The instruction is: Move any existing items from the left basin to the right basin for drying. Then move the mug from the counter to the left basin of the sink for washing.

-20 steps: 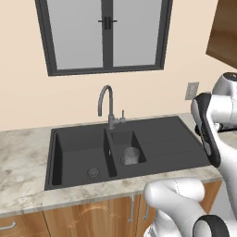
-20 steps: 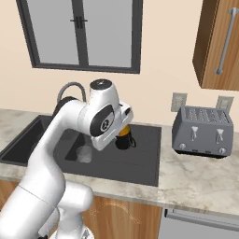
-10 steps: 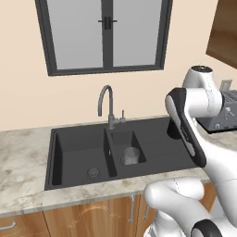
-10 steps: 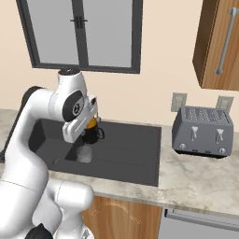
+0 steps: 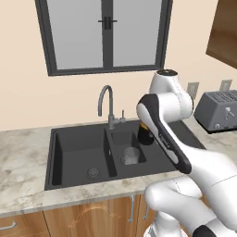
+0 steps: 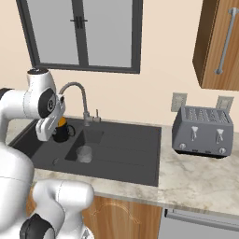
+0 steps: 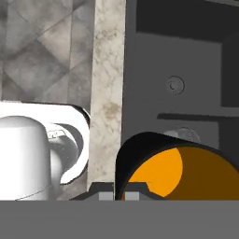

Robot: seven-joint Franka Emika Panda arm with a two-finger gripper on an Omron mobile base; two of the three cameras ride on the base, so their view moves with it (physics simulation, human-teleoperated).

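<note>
Over the sink [image 5: 78,139], end effector [image 7: 119,189] apparently grips mug [image 5: 146,134]

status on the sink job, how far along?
Done: the glass stands in the right basin. In hand: the gripper holds the mug in the air over the sink. Left: lower it into the left basin and let go.

Window [image 5: 106,34], dark-framed, two panes, upper centre of the left base view. Toaster [image 6: 202,131], grey, four slots, right of centre in the right base view. Two wall outlets [image 6: 179,101] just above it. Wooden wall cabinet [image 6: 220,44] with bar handle, upper right. Base cabinets [image 5: 69,216], wood, along the bottom edge.
</note>
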